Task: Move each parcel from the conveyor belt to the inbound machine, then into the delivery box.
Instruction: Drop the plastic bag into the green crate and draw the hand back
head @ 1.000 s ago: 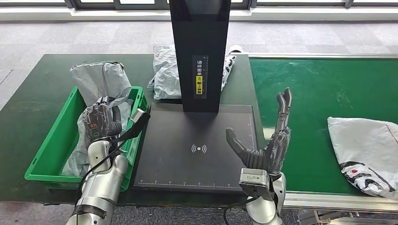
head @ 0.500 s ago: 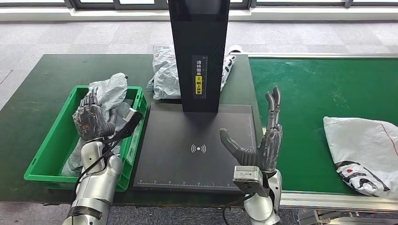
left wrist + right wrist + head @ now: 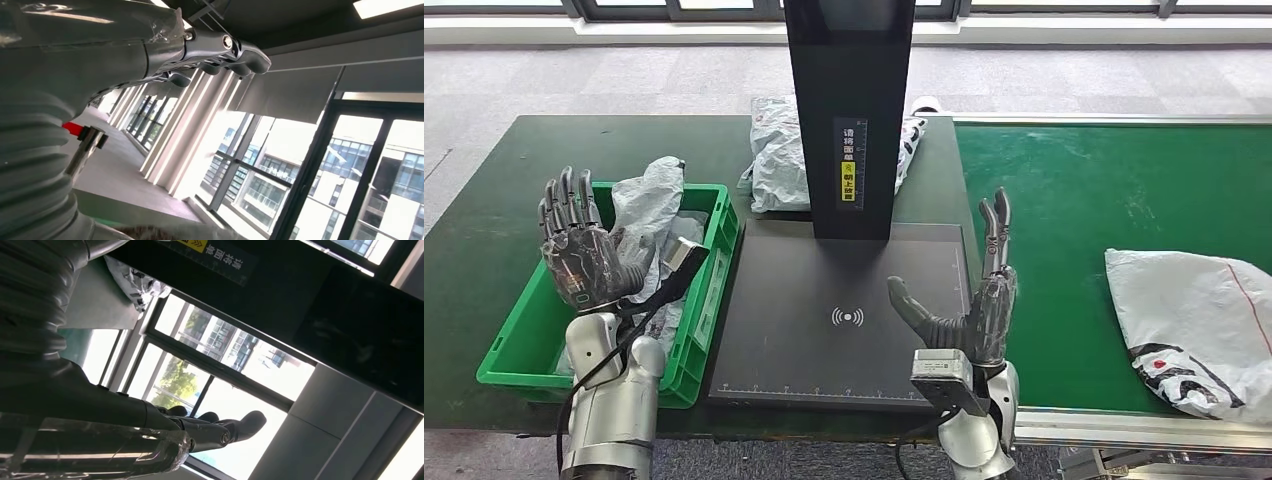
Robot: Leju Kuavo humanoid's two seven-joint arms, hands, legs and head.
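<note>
lying crumpled in the green delivery box [image 3: 524, 345], a grey parcel [image 3: 649, 205] is seen. left hand [image 3: 579, 255] is raised above it, fingers spread, nothing held. right hand [image 3: 969, 310] is held upright over the inbound machine [image 3: 824, 350], fingers apart, empty.

A vertical label [image 3: 849, 163] of white Chinese characters, partly on a yellow patch and too small to read, runs down the inbound machine's black column [image 3: 849, 110]; a white contactless-wave symbol [image 3: 848, 317] marks its scanning plate [image 3: 764, 330].
</note>
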